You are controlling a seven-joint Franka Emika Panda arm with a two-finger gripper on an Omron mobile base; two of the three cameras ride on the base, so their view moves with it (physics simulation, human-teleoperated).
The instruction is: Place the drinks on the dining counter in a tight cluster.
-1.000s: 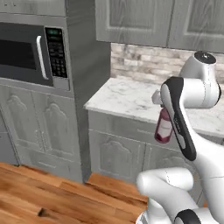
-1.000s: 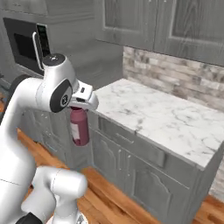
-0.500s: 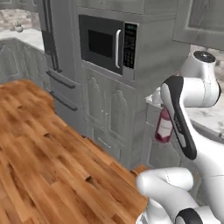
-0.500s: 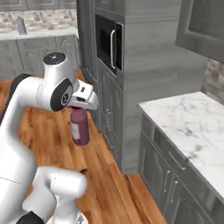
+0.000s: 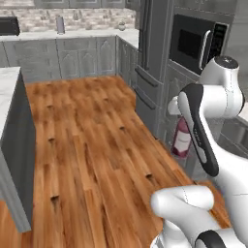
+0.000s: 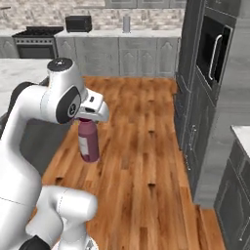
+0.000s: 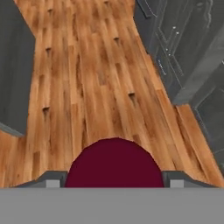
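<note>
The fingers [image 7: 114,178] are clamped on the dark red bottle [image 6: 89,141], gripping it at the neck so that it hangs upright below the hand, clear of the wooden floor [image 5: 92,145]. From the right base view the bottle's cap end disappears up into the white hand while its body and pale label face the camera; from the left base view the same bottle [image 5: 182,138] shows beside the dark forearm, its pale label turned outward. In the hand view the bottle's rounded red shoulder [image 7: 114,164] swells up between the two grey finger pads [image 7: 51,180], which sit tight against either side of it, only as far apart as the neck allows.

The bottle is carried in mid-air over open floor, touching nothing but the fingers. At the left edge of the left base view stands the corner of a white marble table [image 5: 8,87] on a dark grey base, well apart from the bottle; the right base view shows its pale top [image 6: 22,73] behind the arm. On the other side rises a tall grey cabinet column with a built-in microwave [image 6: 215,51]. Along the far wall run grey cabinets, with a black stove [image 6: 34,44] and a toaster oven [image 6: 80,23] on the counter there
</note>
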